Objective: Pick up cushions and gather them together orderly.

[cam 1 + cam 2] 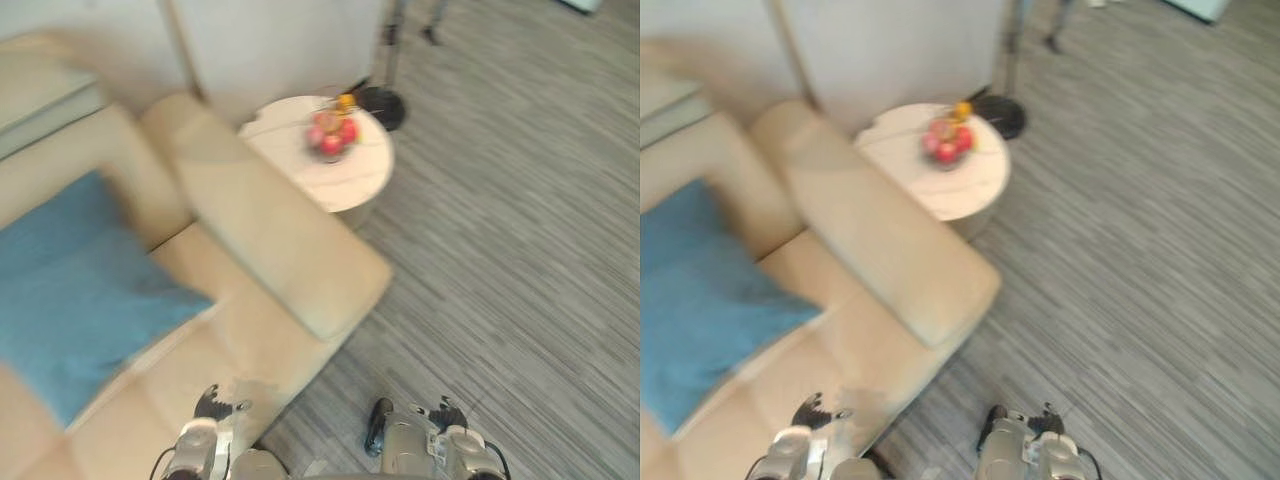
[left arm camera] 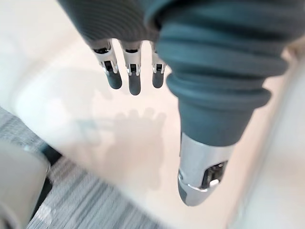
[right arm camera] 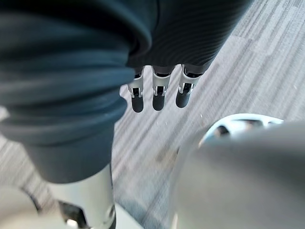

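Currently in hand: the approach. No cushion is lifted yet, so I judge the task barely begun.
Blue cushion point(image 1: 75, 290): lies on the seat of the sofa point(image 1: 270, 240) on the robot's left side, its far edge against the backrest. Nothing touches it, and it is well apart from both hands.
Paler edge under the cushion: may be a second, cream cushion or part of the seat; I cannot tell which.
Left hand point(image 1: 208, 405): low, over the front part of the sofa seat. In its wrist view the fingers point(image 2: 135, 78) hang straight above the cream upholstery, relaxed and empty, not touching it.
Right hand point(image 1: 445, 412): low, over the grey striped carpet point(image 1: 520, 250) just off the sofa's corner. Its fingers point(image 3: 159, 95) are likewise straight and hold nothing.
Side table point(image 1: 365, 180): round and white, just beyond the sofa's armrest, carrying a fruit bowl point(image 1: 333, 135). It has no part in the job.
Next move, as I judge it: turn toward the robot's left and bring both arms up over the seat, one hand to each side of the blue cushion, then close on its edges before lifting.
What that calls for: a reach across the seat, since the cushion sits deep toward the backrest, and a two-handed hold, because the soft cushion will likely sag from one corner.
Gathering spot: not yet evident; one end of the sofa seat seems the natural place.
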{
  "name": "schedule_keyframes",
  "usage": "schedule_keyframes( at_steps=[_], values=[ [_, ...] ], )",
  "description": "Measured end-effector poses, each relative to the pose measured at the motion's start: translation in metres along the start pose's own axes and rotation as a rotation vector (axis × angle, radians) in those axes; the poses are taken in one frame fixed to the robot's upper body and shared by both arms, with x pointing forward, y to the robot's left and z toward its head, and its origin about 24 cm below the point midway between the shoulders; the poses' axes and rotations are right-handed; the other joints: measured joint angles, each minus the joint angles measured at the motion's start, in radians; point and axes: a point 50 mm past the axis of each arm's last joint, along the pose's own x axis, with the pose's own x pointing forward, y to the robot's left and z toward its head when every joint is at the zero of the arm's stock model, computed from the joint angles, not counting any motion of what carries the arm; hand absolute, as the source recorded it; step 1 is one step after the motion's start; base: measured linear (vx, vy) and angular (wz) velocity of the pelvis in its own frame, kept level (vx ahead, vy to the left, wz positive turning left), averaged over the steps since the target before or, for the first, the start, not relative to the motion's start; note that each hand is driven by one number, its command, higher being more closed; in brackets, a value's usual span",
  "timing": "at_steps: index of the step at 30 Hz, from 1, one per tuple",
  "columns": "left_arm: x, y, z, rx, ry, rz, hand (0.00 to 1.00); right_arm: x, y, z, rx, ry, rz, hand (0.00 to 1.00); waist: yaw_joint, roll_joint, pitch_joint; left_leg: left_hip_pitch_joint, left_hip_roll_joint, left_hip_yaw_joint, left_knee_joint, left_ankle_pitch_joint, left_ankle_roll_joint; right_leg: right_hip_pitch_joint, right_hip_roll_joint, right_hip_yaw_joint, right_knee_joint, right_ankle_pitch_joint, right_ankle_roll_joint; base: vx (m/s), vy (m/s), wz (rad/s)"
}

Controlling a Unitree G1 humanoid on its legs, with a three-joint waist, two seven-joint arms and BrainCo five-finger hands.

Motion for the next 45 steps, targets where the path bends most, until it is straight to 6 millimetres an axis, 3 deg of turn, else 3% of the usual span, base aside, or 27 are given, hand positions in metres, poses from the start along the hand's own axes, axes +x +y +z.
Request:
schedule_keyframes(
  at_steps=[1, 2, 3, 4, 6, 7, 8, 9, 11, 13, 15, 16, 17, 20, 24, 27, 31, 34, 35, 36, 37, 39, 41, 42, 43, 44, 45],
  values=[
    [-0.001, -0.008, -0.002, -0.010, 0.009, -0.019, 0.00, 0.001, -0.007, -0.001, -0.024, 0.009, -0.009, 0.00, -0.001, 0.037, -0.005, 0.007, 0.066, 0.006, 0.046, 0.000, -0.025, 0.003, 0.053, 0.016, 0.024, -0.063, 0.037, 0.26, -0.502, -0.86],
    [-0.002, -0.024, 0.002, -0.028, 0.002, -0.060, 0.00, 0.004, -0.019, 0.007, -0.047, -0.015, -0.032, 0.00, -0.015, 0.090, -0.010, 0.005, 0.135, 0.003, 0.088, 0.076, -0.049, -0.023, 0.104, 0.027, 0.084, -0.096, 0.003, 0.28, -0.484, -0.77],
    [-0.002, -0.032, 0.006, -0.036, -0.007, -0.081, 0.00, 0.004, -0.024, 0.009, -0.061, -0.019, -0.042, 0.00, -0.028, 0.091, -0.010, 0.011, 0.142, -0.003, 0.101, 0.149, -0.028, -0.020, 0.105, 0.035, 0.113, -0.125, -0.006, 0.34, -0.468, -0.58],
    [-0.005, -0.046, 0.008, -0.041, -0.015, -0.117, 0.00, 0.003, -0.031, 0.003, -0.074, -0.008, -0.058, 0.00, -0.037, 0.079, -0.013, 0.020, 0.146, -0.022, 0.132, 0.249, 0.065, -0.009, 0.110, 0.064, 0.137, -0.153, -0.026, 0.38, -0.459, -0.50],
    [-0.009, -0.065, 0.012, -0.012, -0.035, -0.187, 0.00, 0.004, -0.040, 0.004, -0.092, -0.013, -0.082, 0.00, -0.040, 0.083, -0.014, -0.012, 0.095, -0.198, 0.259, 0.033, 0.037, 0.046, 0.128, 0.119, 0.129, -0.176, -0.061, 0.36, -0.371, -0.54],
    [-0.010, -0.069, 0.013, 0.004, -0.049, -0.204, 0.00, 0.003, -0.041, 0.002, -0.092, -0.007, -0.084, 0.00, -0.041, 0.078, -0.012, -0.011, 0.034, -0.281, 0.297, -0.050, 0.008, 0.085, 0.147, 0.157, 0.110, -0.183, -0.073, 0.29, -0.236, -0.64],
    [-0.012, -0.072, 0.011, 0.014, -0.051, -0.216, 0.00, 0.002, -0.039, -0.003, -0.089, 0.005, -0.080, 0.00, -0.019, 0.069, -0.018, -0.007, -0.089, -0.383, 0.308, -0.126, -0.003, 0.132, 0.172, 0.226, 0.067, -0.193, -0.088, 0.31, -0.198, -0.77],
    [-0.012, -0.071, 0.010, 0.010, -0.056, -0.216, 0.00, 0.002, -0.038, -0.003, -0.086, 0.005, -0.076, 0.00, -0.008, 0.069, -0.018, -0.016, -0.150, -0.421, 0.310, -0.156, -0.003, 0.150, 0.189, 0.270, 0.042, -0.196, -0.088, 0.23, -0.081, -1.03],
    [-0.014, -0.070, 0.002, 0.010, -0.035, -0.212, 0.00, 0.004, -0.033, 0.006, -0.063, -0.006, -0.070, 0.00, 0.013, 0.077, -0.010, -0.105, -0.351, -0.554, 0.296, -0.247, 0.009, 0.190, 0.239, 0.391, -0.007, -0.207, -0.076, 0.16, 0.066, -1.10],
    [-0.015, -0.066, -0.002, 0.009, -0.032, -0.202, 0.00, 0.006, -0.023, 0.007, -0.038, 0.004, -0.052, 0.00, 0.035, 0.066, -0.003, -0.175, -0.485, -0.647, 0.221, -0.275, 0.039, 0.197, 0.253, 0.466, -0.003, -0.204, -0.072, 0.06, 0.138, -1.22],
    [-0.014, -0.060, -0.003, -0.001, -0.032, -0.186, 0.00, 0.005, -0.018, 0.001, -0.033, 0.033, -0.043, 0.00, 0.066, 0.070, 0.002, -0.203, -0.529, -0.816, 0.048, -0.236, 0.039, 0.206, 0.291, 0.550, 0.006, -0.199, -0.047, -0.06, 0.170, -1.54],
    [-0.016, -0.060, -0.008, -0.010, -0.015, -0.181, 0.00, 0.004, -0.019, -0.003, -0.038, 0.047, -0.045, 0.00, 0.064, 0.108, -0.004, -0.193, -0.476, -0.827, -0.016, -0.150, 0.094, 0.216, 0.340, 0.569, 0.016, -0.224, -0.018, -0.05, 0.170, -1.42],
    [-0.016, -0.058, -0.012, -0.033, 0.008, -0.173, 0.00, 0.003, -0.016, -0.008, -0.033, 0.059, -0.042, 0.00, 0.063, 0.117, -0.007, -0.173, -0.482, -0.807, -0.026, -0.159, 0.123, 0.219, 0.336, 0.596, 0.035, -0.236, -0.023, 0.06, 0.165, -1.07],
    [-0.017, -0.057, -0.018, -0.098, 0.034, -0.150, 0.00, -0.006, -0.013, -0.026, 0.005, 0.069, -0.045, 0.00, 0.057, 0.068, -0.031, -0.134, -0.489, -0.681, -0.124, -0.154, 0.118, 0.180, 0.308, 0.625, 0.045, -0.235, -0.013, 0.11, 0.124, -0.97],
    [-0.017, -0.055, -0.023, -0.130, 0.061, -0.135, 0.00, -0.007, -0.008, -0.023, 0.018, 0.054, -0.039, 0.00, 0.058, 0.069, -0.034, -0.084, -0.454, -0.525, -0.179, -0.131, 0.134, 0.155, 0.337, 0.649, 0.038, -0.220, -0.008, 0.11, 0.077, -1.13],
    [-0.017, -0.058, -0.025, -0.120, 0.082, -0.145, 0.00, -0.007, -0.001, -0.022, 0.030, 0.054, -0.025, 0.00, 0.056, 0.082, -0.031, -0.054, -0.427, -0.461, -0.175, -0.130, 0.133, 0.151, 0.334, 0.503, 0.009, -0.185, -0.025, 0.13, -0.005, -1.11],
    [-0.017, -0.066, -0.021, -0.051, 0.071, -0.192, 0.00, -0.006, 0.001, -0.016, 0.021, 0.031, -0.015, 0.00, 0.054, 0.101, -0.031, -0.037, -0.388, -0.372, -0.150, -0.141, 0.115, 0.109, 0.265, 0.083, 0.039, -0.180, -0.116, 0.12, -0.106, -0.93],
    [-0.017, -0.071, -0.019, -0.045, 0.074, -0.205, 0.00, -0.004, -0.006, -0.015, -0.011, 0.025, -0.024, 0.00, 0.059, 0.119, -0.025, -0.054, -0.350, -0.363, -0.030, -0.132, 0.110, 0.120, 0.297, 0.116, 0.043, -0.142, -0.150, 0.10, -0.143, -0.96],
    [-0.017, -0.071, -0.019, -0.042, 0.072, -0.207, 0.00, -0.003, -0.007, -0.013, -0.022, 0.027, -0.022, 0.00, 0.062, 0.123, -0.028, -0.076, -0.339, -0.373, -0.012, -0.139, 0.114, 0.119, 0.309, 0.151, 0.030, -0.131, -0.135, 0.05, -0.133, -1.11],
    [-0.018, -0.074, -0.020, -0.038, 0.074, -0.215, 0.00, -0.001, -0.011, -0.011, -0.029, 0.028, -0.031, 0.00, 0.061, 0.167, -0.039, -0.056, -0.307, -0.379, -0.092, -0.112, 0.108, 0.107, 0.324, 0.146, 0.044, -0.156, -0.119, 0.05, -0.105, -1.00],
    [-0.018, -0.077, -0.018, -0.038, 0.068, -0.222, 0.00, 0.000, -0.014, -0.005, -0.031, 0.011, -0.039, 0.00, 0.056, 0.151, -0.031, -0.035, -0.323, -0.374, -0.120, -0.121, 0.092, 0.073, 0.248, 0.097, 0.167, -0.224, -0.112, 0.03, -0.091, -0.71],
    [-0.015, -0.072, -0.012, -0.007, 0.050, -0.218, 0.00, 0.000, -0.015, -0.006, -0.034, 0.017, -0.043, 0.00, 0.048, 0.131, -0.026, -0.027, -0.301, -0.295, -0.090, -0.159, 0.042, 0.075, 0.150, 0.080, 0.205, -0.292, -0.014, 0.03, -0.155, -0.57],
    [-0.014, -0.066, -0.014, -0.029, 0.058, -0.193, 0.00, 0.001, -0.014, -0.008, -0.039, 0.028, -0.039, 0.00, 0.072, 0.135, -0.015, -0.057, -0.202, -0.273, 0.062, -0.198, 0.011, 0.085, 0.206, 0.107, 0.185, -0.309, -0.047, 0.05, -0.295, -0.81],
    [-0.015, -0.068, -0.012, -0.035, 0.051, -0.196, 0.00, 0.000, -0.017, -0.011, -0.044, 0.040, -0.044, 0.00, 0.063, 0.134, -0.013, -0.098, -0.133, -0.297, 0.212, -0.174, 0.047, 0.109, 0.244, 0.124, 0.173, -0.325, -0.061, 0.09, -0.442, -0.78],
    [-0.015, -0.069, -0.012, -0.039, 0.047, -0.200, 0.00, 0.000, -0.022, -0.014, -0.051, 0.049, -0.055, 0.00, 0.057, 0.140, -0.009, -0.127, -0.077, -0.323, 0.346, -0.128, 0.119, 0.140, 0.277, 0.142, 0.162, -0.333, -0.081, 0.13, -0.418, -0.79],
    [-0.017, -0.071, -0.014, -0.038, 0.049, -0.204, 0.00, -0.002, -0.026, -0.020, -0.056, 0.065, -0.064, 0.00, 0.059, 0.139, -0.005, -0.157, -0.043, -0.345, 0.454, -0.110, 0.150, 0.172, 0.305, 0.168, 0.153, -0.341, -0.106, 0.14, -0.268, -0.90],
    [-0.017, -0.072, -0.012, -0.039, 0.038, -0.206, 0.00, -0.003, -0.033, -0.026, -0.059, 0.080, -0.083, 0.00, 0.059, 0.142, -0.003, -0.170, -0.048, -0.390, 0.503, -0.125, 0.131, 0.199, 0.323, 0.204, 0.149, -0.348, -0.120, 0.18, -0.171, -0.96]
  ],
)
